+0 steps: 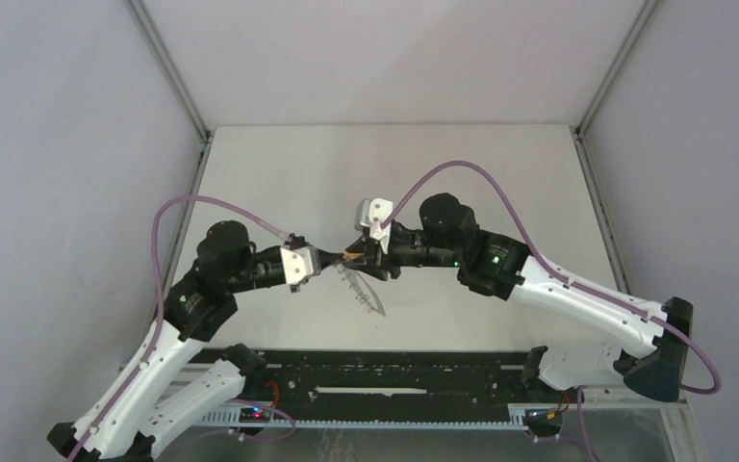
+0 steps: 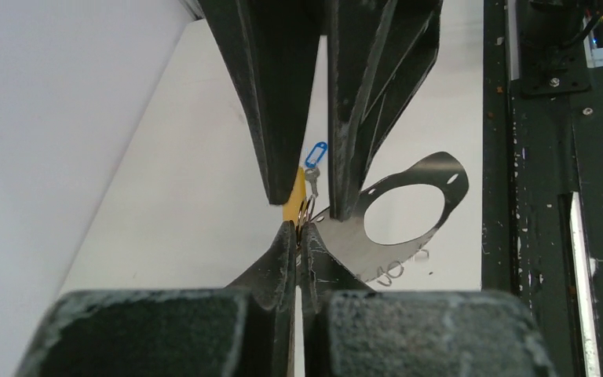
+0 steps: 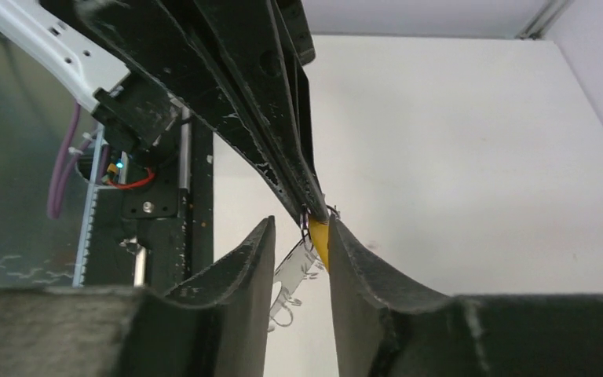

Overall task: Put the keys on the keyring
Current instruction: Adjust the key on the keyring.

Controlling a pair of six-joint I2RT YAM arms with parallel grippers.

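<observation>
Fingers (image 2: pixel 280 263) of the left gripper are pressed together on the near end of the yellow key (image 2: pixel 294 200), right where a few thin wire loops sit. Whether they bite the key itself or only a loop beside it cannot be told. The right fingers (image 3: pixel 239 271) are spread. The yellow key stands in their gap, its flat against the inner face of one and apart from the other, so the whole bundle appears to hang from the left pinch alone.

That is the main risk. The hold is a narrow tip grip on a small, smooth part. Any twist or tug could let the key pivot or slide out, and the keyring (image 2: pixel 440 169) would drop with it to the surface (image 2: pixel 220 212). If the right fingers close from this spot, they may press on the key's edge and lever it out of the left grip. They could also catch a wire loop and bend it. The loops are crowded at the fingertips, so a loop could be threaded wrongly or missed.

The keyring hangs from the meeting point, just beside the right fingers and below both grippers. The key (image 2: pixel 315 155) with the blue tag lies on the table well below, outside both pairs of fingers. It is not on a loop.
</observation>
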